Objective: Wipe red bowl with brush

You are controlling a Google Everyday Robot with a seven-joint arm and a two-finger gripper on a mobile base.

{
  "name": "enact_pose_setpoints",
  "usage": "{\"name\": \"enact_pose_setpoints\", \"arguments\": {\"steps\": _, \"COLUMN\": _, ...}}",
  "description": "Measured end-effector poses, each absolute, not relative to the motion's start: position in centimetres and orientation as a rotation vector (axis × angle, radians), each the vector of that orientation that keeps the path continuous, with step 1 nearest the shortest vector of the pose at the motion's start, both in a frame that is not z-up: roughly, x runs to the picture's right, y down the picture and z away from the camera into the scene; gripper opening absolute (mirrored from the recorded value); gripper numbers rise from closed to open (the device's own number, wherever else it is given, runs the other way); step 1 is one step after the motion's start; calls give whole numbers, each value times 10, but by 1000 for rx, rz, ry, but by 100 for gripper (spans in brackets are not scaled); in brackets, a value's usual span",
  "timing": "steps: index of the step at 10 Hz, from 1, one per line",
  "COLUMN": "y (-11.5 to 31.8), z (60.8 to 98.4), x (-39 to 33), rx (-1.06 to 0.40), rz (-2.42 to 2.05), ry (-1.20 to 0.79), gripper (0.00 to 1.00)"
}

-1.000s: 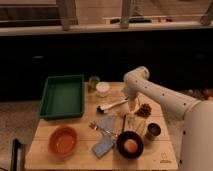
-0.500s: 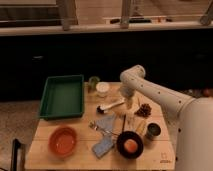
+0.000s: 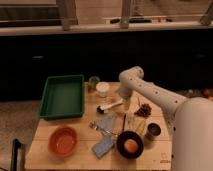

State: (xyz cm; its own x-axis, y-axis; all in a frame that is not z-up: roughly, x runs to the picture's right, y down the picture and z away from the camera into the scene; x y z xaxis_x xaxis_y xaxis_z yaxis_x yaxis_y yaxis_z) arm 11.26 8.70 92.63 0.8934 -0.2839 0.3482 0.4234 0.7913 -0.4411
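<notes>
Camera view: pincer [image 3: 125,105], state unclear, just beside brush [image 3: 109,107]; red bowl [image 3: 63,141] well apart.

A light wooden table [image 3: 82,159] stands before a dark wall [image 3: 50,55] beneath pale window frames [image 3: 66,12].

I'm watching through the one camera, which is sitting high at the near side, looking down and forward, taking in the whole table [image 3: 82,154]. The robot's white arm [image 3: 160,95] is crowding the right, and the gripper [image 3: 124,103] is hanging over the table's far middle.
</notes>
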Motion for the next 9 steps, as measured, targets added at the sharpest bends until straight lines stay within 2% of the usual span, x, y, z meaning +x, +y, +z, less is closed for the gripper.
{"name": "enact_pose_setpoints", "arguments": {"steps": 1, "y": 90, "z": 926, "x": 109, "rx": -535, "rz": -388, "ry": -297, "gripper": 70}}
{"name": "enact_pose_setpoints", "arguments": {"steps": 6, "y": 108, "z": 937, "x": 83, "rx": -556, "rz": -438, "ry": -392, "gripper": 18}}
{"name": "enact_pose_setpoints", "arguments": {"steps": 8, "y": 110, "z": 945, "x": 81, "rx": -558, "rz": -444, "ry": -407, "gripper": 2}}
{"name": "enact_pose_setpoints", "arguments": {"steps": 9, "y": 110, "z": 946, "x": 78, "rx": -560, "rz": -450, "ry": -413, "gripper": 0}}
